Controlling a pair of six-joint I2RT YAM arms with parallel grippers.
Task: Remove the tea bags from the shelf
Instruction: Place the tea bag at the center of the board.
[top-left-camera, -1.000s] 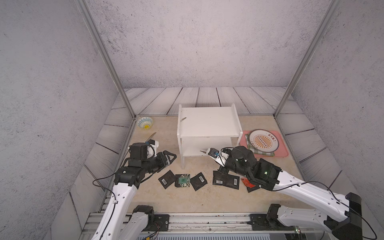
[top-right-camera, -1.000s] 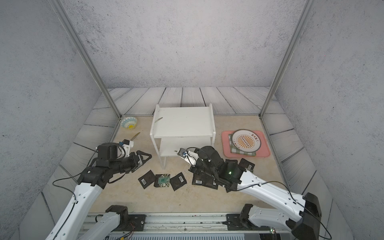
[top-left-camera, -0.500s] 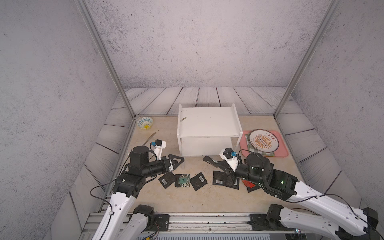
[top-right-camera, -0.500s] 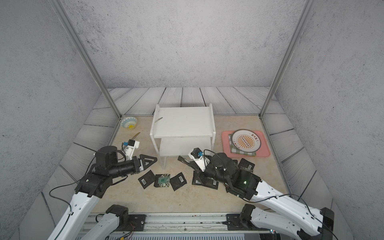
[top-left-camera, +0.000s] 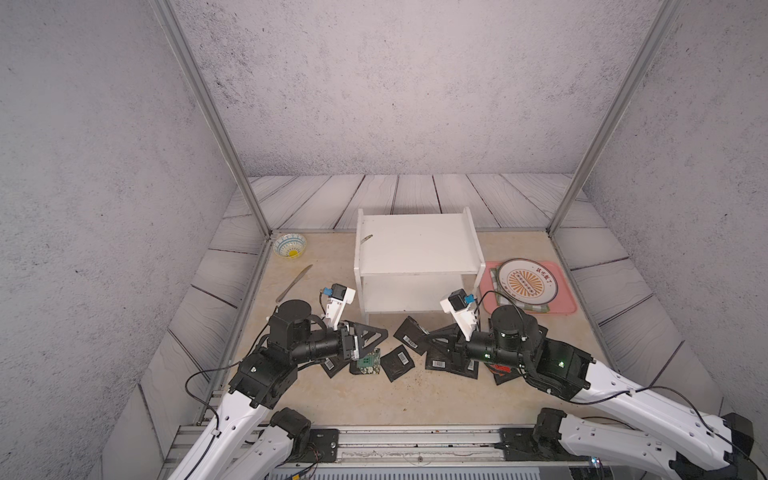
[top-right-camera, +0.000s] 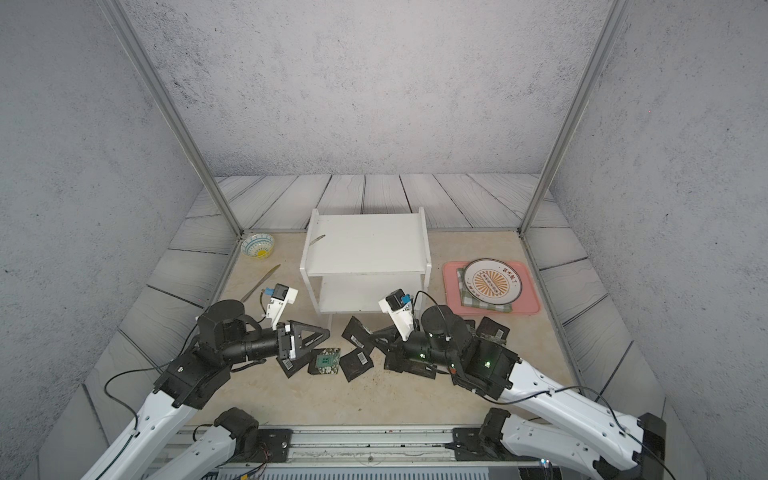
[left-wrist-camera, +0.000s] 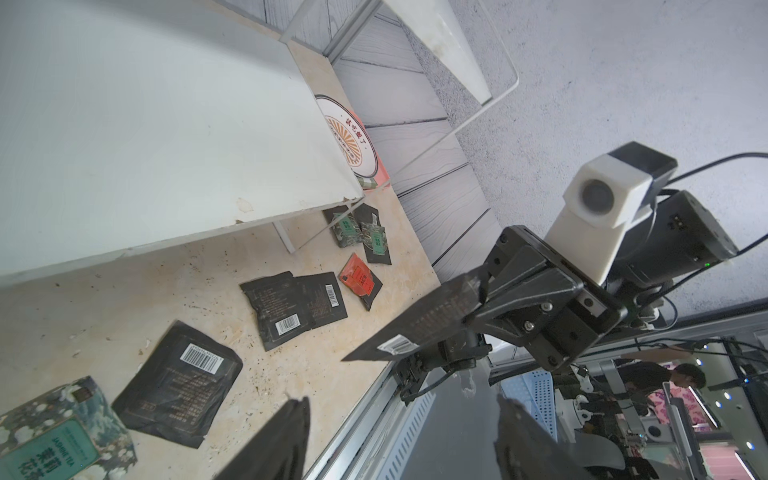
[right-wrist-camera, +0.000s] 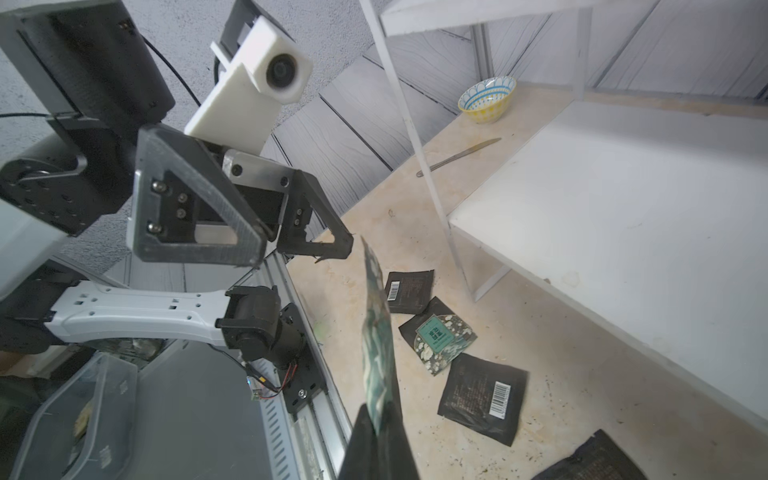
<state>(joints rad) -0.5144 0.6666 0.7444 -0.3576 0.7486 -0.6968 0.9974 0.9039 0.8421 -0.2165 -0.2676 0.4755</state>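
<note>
Green sachet (left-wrist-camera: 54, 440) reading JASMINE TEA, left fingers (left-wrist-camera: 282, 444) spread, right fingers (left-wrist-camera: 532, 286) pinching barcoded sachet (left-wrist-camera: 424, 324)

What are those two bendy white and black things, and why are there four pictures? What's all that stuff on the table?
They are two robot arms, each ending in a pincer. Two pictures look down from a camera up high; the other two come from little cameras on the arms' wrists. On the table are a white shelf, a bowl, a knife and a plate on a pink tray. Tea bags lie scattered in front of the shelf. The right pincer is shut on one tea bag, held up in the air. The left pincer is open and holds nothing.
</note>
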